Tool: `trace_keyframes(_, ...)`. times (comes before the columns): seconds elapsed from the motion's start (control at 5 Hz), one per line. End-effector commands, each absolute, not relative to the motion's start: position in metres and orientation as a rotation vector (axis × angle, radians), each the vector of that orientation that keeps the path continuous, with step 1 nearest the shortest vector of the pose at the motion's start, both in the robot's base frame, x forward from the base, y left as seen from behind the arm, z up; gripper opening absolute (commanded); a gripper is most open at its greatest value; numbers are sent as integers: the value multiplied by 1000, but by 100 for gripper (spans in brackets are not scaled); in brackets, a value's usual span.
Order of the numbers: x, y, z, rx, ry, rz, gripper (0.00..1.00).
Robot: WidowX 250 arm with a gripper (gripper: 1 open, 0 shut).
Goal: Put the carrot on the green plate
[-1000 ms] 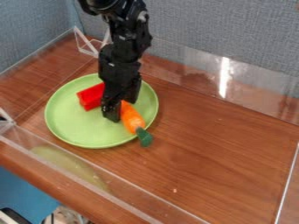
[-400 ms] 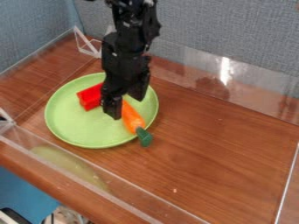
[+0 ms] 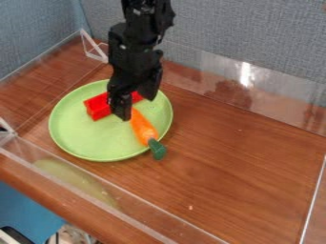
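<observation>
The orange carrot (image 3: 145, 130) lies on the right part of the light-green plate (image 3: 76, 129), its dark green stub (image 3: 156, 150) hanging over the plate's front-right rim. My black gripper (image 3: 132, 103) hangs just above the carrot's thin end, pointing almost straight down. Its fingers stand apart and hold nothing; the carrot rests free on the plate.
A red rectangular block (image 3: 98, 103) lies on the plate's back left, partly behind the gripper. The brown wooden table (image 3: 230, 162) is ringed by clear plastic walls (image 3: 274, 81).
The gripper has risen off the carrot, which stays lying on the plate. The jaws have stayed open.
</observation>
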State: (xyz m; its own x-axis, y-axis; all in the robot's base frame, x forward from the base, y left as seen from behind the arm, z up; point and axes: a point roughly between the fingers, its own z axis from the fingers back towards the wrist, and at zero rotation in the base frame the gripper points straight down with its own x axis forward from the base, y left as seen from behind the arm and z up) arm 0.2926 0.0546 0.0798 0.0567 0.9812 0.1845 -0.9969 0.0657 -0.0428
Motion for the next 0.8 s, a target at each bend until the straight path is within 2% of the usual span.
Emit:
trace_keyframes(0.0, 299, 59, 103, 65, -250, 1522, 100)
trace_keyframes(0.2, 298, 59, 104, 70, -252, 1531, 100)
trace_keyframes(0.6, 292, 62, 95, 67, -259, 1442, 100)
